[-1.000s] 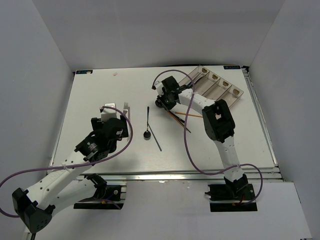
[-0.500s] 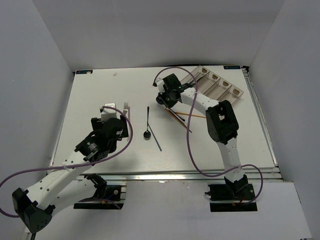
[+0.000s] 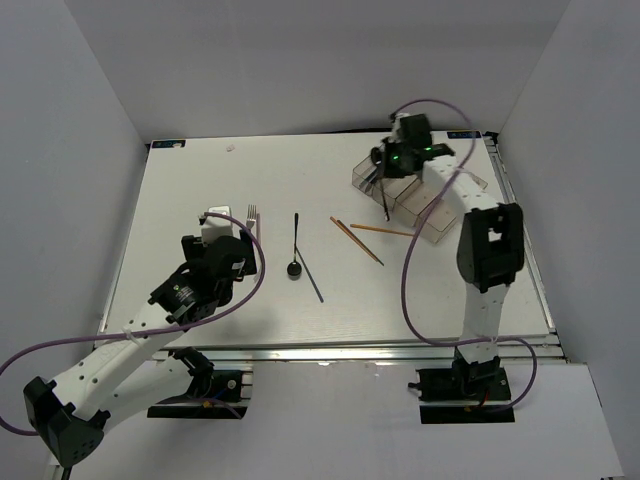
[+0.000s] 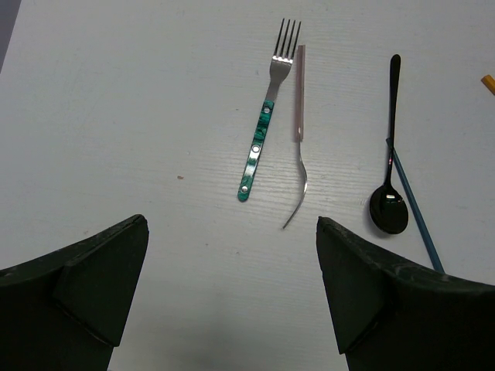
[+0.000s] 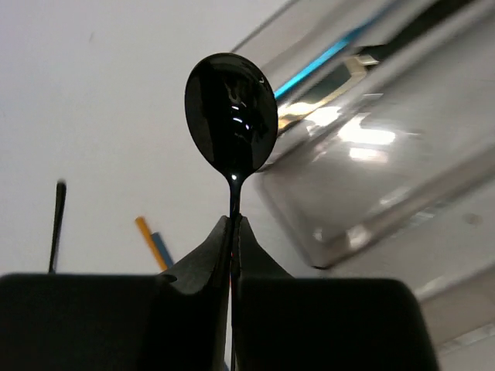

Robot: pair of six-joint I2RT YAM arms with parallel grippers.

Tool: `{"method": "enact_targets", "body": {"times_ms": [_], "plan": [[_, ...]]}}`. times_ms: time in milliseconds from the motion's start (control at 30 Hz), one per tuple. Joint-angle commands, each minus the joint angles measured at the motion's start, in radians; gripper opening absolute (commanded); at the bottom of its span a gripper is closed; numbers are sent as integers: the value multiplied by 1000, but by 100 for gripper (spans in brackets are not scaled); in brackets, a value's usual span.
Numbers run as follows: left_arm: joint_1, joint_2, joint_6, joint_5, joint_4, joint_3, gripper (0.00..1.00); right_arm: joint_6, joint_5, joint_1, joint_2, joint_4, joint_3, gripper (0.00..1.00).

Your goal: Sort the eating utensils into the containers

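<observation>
White desk (image 3: 190, 190) lies open at upper left. At the edge of the bins (image 3: 440, 215), the right tool (image 5: 233, 232) pinches a black spoon (image 5: 231, 116); the left tool (image 4: 230, 239) gapes wide, empty.

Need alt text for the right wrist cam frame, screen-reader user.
The right hand is shut on the thin stem of a small glossy black spoon, bowl toward the top of the frame, close to a corner of the clear smoky plastic bins at right. Behind, on the white table, lie an orange chopstick end and a blue stick end.
</observation>
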Motion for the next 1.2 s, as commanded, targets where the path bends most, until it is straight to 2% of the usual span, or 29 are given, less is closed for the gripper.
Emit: {"method": "enact_targets", "body": {"times_ms": [0, 100, 200, 333, 533, 667, 800, 933, 1000, 1033, 1100, 1133, 1167], "plan": [[-2, -18, 4, -3, 12, -8, 98, 232, -55, -114, -94, 86, -33, 0], [-2, -16, 4, -5, 15, -8, 98, 304, -73, -179, -70, 115, -19, 0], [-2, -16, 4, -5, 12, -8, 98, 462, -107, -236, -25, 172, -3, 0], [-2, -15, 1, -8, 10, -8, 98, 605, -43, -263, 0, 249, -33, 0], [-2, -8, 1, -8, 10, -8, 98, 723, 78, -266, 19, 332, -57, 0], [-2, -15, 1, -5, 12, -8, 98, 723, 151, -266, 65, 281, -8, 0], [-2, -16, 6, 1, 15, -9, 98, 680, 159, -266, 102, 289, 12, 0], [-2, -16, 6, 3, 15, -10, 98, 648, 140, -266, 156, 233, 95, 5], [-2, -18, 6, 6, 16, -10, 98, 656, 133, -268, 155, 247, 75, 12], [-2, -19, 6, 4, 16, -10, 98, 659, 133, -268, 151, 250, 67, 29], [-2, -18, 6, 4, 16, -10, 98, 662, 131, -268, 144, 249, 64, 49], [-2, -16, 6, 4, 15, -10, 98, 656, 129, -268, 141, 246, 69, 63], [-1, -16, 6, 4, 15, -10, 98, 650, 129, -268, 138, 241, 76, 63]]}}
